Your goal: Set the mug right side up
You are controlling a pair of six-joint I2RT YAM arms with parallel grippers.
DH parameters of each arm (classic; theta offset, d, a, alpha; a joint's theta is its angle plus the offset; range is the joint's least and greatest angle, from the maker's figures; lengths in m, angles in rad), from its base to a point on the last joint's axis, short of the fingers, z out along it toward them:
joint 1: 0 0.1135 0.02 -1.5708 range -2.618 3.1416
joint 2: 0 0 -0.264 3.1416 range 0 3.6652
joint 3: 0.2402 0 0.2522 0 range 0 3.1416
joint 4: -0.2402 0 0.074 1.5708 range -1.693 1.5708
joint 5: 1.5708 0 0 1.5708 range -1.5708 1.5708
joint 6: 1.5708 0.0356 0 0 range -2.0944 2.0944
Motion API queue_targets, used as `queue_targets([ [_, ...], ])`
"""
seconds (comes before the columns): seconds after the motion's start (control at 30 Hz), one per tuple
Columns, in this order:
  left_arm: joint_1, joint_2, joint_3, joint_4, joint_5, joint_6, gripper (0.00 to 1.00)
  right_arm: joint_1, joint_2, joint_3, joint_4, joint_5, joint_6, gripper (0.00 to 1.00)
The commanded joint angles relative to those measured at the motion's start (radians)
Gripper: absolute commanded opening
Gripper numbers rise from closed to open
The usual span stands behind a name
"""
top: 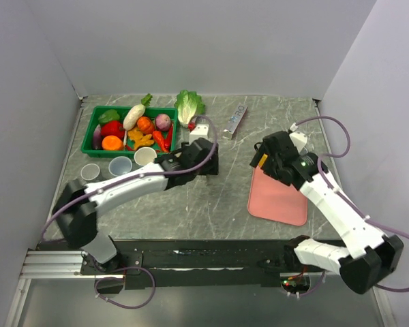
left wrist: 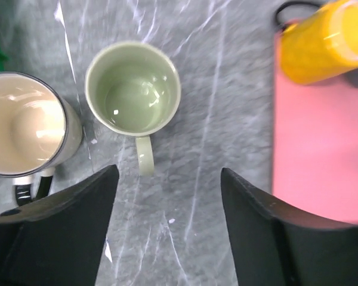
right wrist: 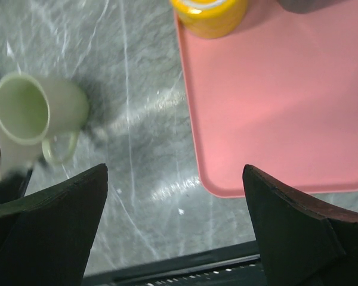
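The mug point(left wrist: 133, 89) is pale sage green and glossy, with 1 loop handle. It stands upright on its base on the grey marbled desk point(left wrist: 227, 89), mouth up, and its inside is empty. Seen from the left wrist, the handle points toward the bottom of the picture. The right wrist sees it from the side, at far left. A cream cup point(left wrist: 24, 125) stands just beside it. A pink tray point(left wrist: 316, 149) lies apart on its other side.
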Motion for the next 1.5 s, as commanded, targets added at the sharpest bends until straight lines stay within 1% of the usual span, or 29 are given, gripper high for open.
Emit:
queue_targets([
  [0.0, -0.006, -0.150, -0.068, 0.081, 0.029, 0.033, 0.77, -0.058, 0.085, 0.115, 0.023, 0.054, 0.173, 1.00],
  [0.17, -0.003, -0.268, -0.112, 0.085, 0.053, 0.072, 0.88, -0.131, 0.213, 0.207, 0.034, 0.014, 0.288, 0.99],
  [0.23, -0.005, -0.308, -0.132, 0.091, 0.070, 0.083, 0.94, -0.168, 0.266, 0.225, 0.014, -0.013, 0.392, 1.00],
  [0.27, -0.005, -0.320, -0.137, 0.088, 0.070, 0.089, 0.95, -0.177, 0.286, 0.241, -0.004, -0.020, 0.502, 1.00],
  [0.33, 0.000, -0.346, -0.146, 0.082, 0.068, 0.101, 0.98, -0.200, 0.340, 0.247, -0.015, -0.055, 0.585, 1.00],
  [0.37, 0.000, -0.354, -0.146, 0.076, 0.068, 0.113, 0.99, -0.202, 0.357, 0.261, -0.023, -0.058, 0.665, 1.00],
  [0.43, 0.011, -0.369, -0.146, 0.052, 0.081, 0.122, 0.99, -0.202, 0.420, 0.291, -0.065, -0.069, 0.740, 1.00],
  [0.47, 0.017, -0.374, -0.146, 0.045, 0.087, 0.127, 1.00, -0.202, 0.444, 0.340, -0.090, -0.073, 0.810, 1.00],
  [0.53, 0.029, -0.397, -0.151, 0.032, 0.107, 0.129, 0.99, -0.202, 0.528, 0.400, -0.148, -0.089, 0.878, 1.00],
  [0.57, 0.035, -0.406, -0.164, 0.033, 0.114, 0.129, 1.00, -0.202, 0.558, 0.460, -0.209, -0.096, 0.948, 1.00],
  [0.6, 0.049, -0.417, -0.172, 0.035, 0.125, 0.130, 0.97, -0.202, 0.611, 0.486, -0.233, -0.107, 0.978, 1.00],
  [0.7, 0.086, -0.449, -0.201, 0.059, 0.171, 0.126, 0.96, -0.207, 0.685, 0.543, -0.282, -0.130, 1.081, 0.98],
  [0.77, 0.103, -0.458, -0.207, 0.068, 0.193, 0.119, 0.96, -0.205, 0.705, 0.555, -0.290, -0.124, 1.147, 0.95],
  [0.87, 0.126, -0.454, -0.203, 0.061, 0.206, 0.122, 0.96, -0.214, 0.739, 0.564, -0.296, -0.110, 1.216, 0.90],
  [0.97, 0.142, -0.449, -0.206, 0.061, 0.211, 0.132, 0.96, -0.223, 0.777, 0.589, -0.319, -0.098, 1.262, 0.88],
  [1.07, 0.164, -0.445, -0.209, 0.068, 0.226, 0.132, 0.96, -0.234, 0.812, 0.609, -0.330, -0.077, 1.287, 0.85],
  [1.13, 0.175, -0.437, -0.209, 0.071, 0.236, 0.132, 0.96, -0.237, 0.828, 0.607, -0.307, -0.058, 1.293, 0.84],
  [1.2, 0.187, -0.435, -0.208, 0.070, 0.245, 0.133, 0.96, -0.245, 0.842, 0.606, -0.293, -0.058, 1.296, 0.80],
  [1.27, 0.193, -0.428, -0.206, 0.070, 0.251, 0.135, 0.96, -0.251, 0.854, 0.612, -0.282, -0.066, 1.310, 0.79],
  [1.3, 0.199, -0.428, -0.207, 0.070, 0.254, 0.136, 0.96, -0.253, 0.863, 0.615, -0.277, -0.069, 1.310, 0.76],
  [1.4, 0.211, -0.425, -0.208, 0.070, 0.256, 0.141, 0.96, -0.257, 0.869, 0.615, -0.276, -0.084, 1.346, 0.71],
  [1.47, 0.216, -0.426, -0.211, 0.071, 0.257, 0.139, 0.96, -0.265, 0.880, 0.641, -0.312, -0.095, 1.371, 0.69],
])
